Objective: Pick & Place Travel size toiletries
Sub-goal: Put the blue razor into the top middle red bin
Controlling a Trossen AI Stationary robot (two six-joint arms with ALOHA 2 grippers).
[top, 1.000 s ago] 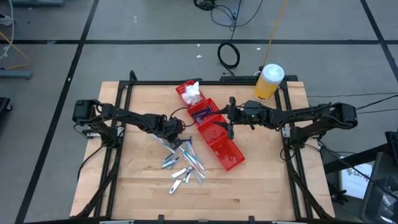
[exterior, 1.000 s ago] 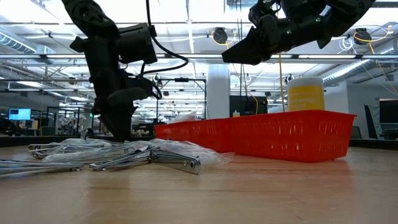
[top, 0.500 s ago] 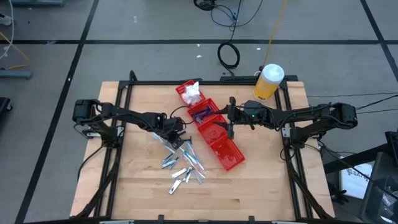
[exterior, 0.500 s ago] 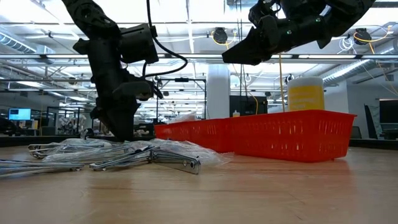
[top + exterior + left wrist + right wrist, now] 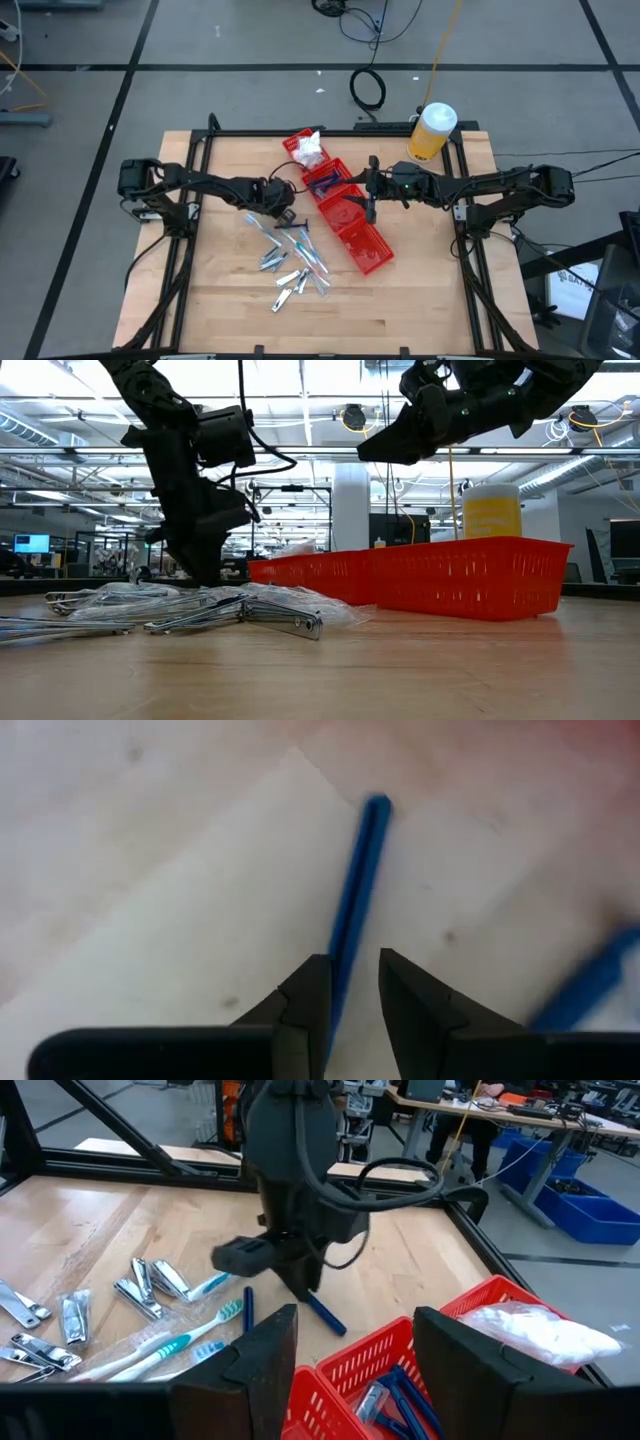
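Now not lifted: left gripper (image 5: 287, 214), blue stick (image 5: 352, 910).

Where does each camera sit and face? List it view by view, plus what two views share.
High: above the table, looking straight down; both arms show, left pincer and right pincer.
Low: at tabletop height, looking level past the red bins; both arms enter from above.
Left wrist: on the left arm, looking past its own fingers, part open around a dark blue stick.
Right wrist: above the bins, facing the left pincer; its own open fingers show.
Shared: both wrist views show that stick.
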